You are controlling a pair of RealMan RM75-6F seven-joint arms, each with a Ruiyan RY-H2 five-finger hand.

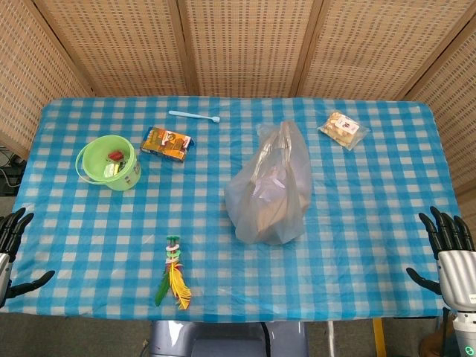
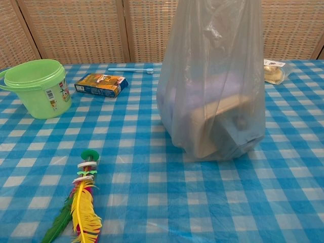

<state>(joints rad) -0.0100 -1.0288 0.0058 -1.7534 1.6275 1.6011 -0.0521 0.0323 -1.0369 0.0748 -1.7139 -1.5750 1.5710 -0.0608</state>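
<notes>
Tall plastic bag (image 1: 269, 190) mid-table

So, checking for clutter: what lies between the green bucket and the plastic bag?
In the head view, only the small snack box lies between bucket and bag.

box and bucket labels, print unreadable

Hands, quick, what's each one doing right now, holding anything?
Left hand: open, fingers spread, holding nothing.
Right hand: open, fingers spread, holding nothing.
</notes>
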